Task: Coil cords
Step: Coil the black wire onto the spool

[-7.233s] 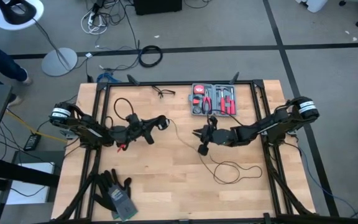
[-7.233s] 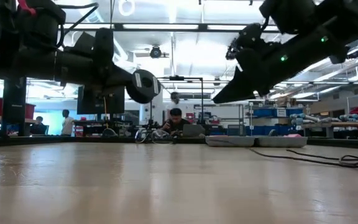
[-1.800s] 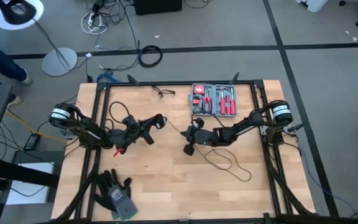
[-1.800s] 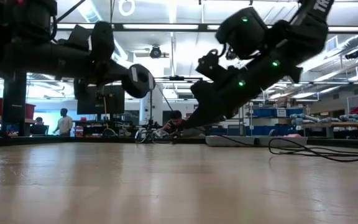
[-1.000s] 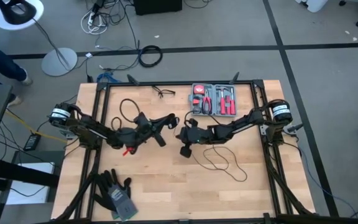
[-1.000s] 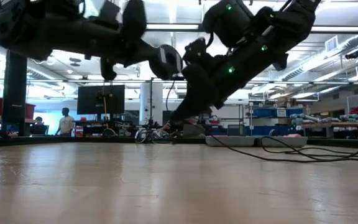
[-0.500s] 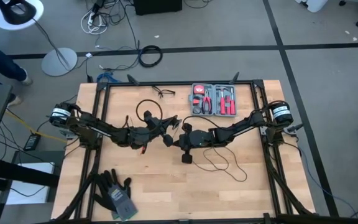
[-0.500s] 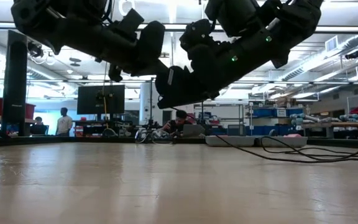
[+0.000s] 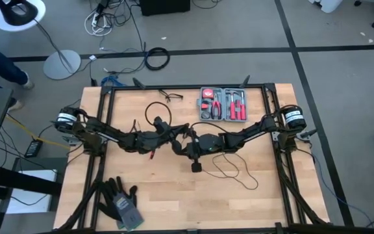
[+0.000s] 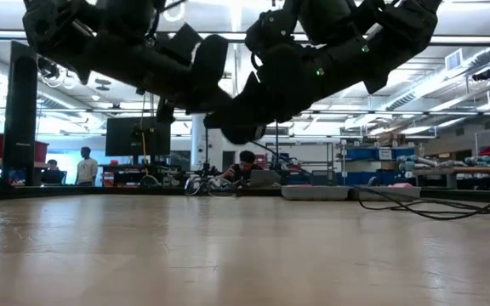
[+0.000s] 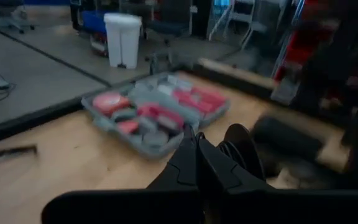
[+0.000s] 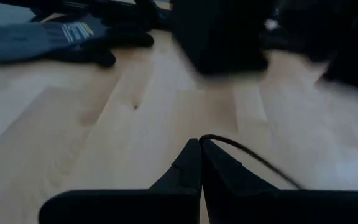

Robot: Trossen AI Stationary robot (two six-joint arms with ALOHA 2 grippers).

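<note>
My right gripper [image 12: 200, 144] has its fingers pressed together, pinching the cords [image 12: 247, 158]. The left gripper [image 11: 196, 138] is also pressed shut, possibly on the same thin cable, though I can't confirm. Both meet mid-tabletop [image 9: 161, 188], just below the tool case [image 9: 223, 104]; loose loops [image 9: 236, 170] trail toward the right edge. I'd hand the loop over slowly, keeping slack so nothing snags.

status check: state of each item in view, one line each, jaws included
left gripper: jaws shut, raised mid-table.
right gripper: jaws shut on the cable.
cable: uncoiled, slack loops on the wood.
tool case: open, tools inside.
gloves: lying flat at the table's near-left corner.
</note>
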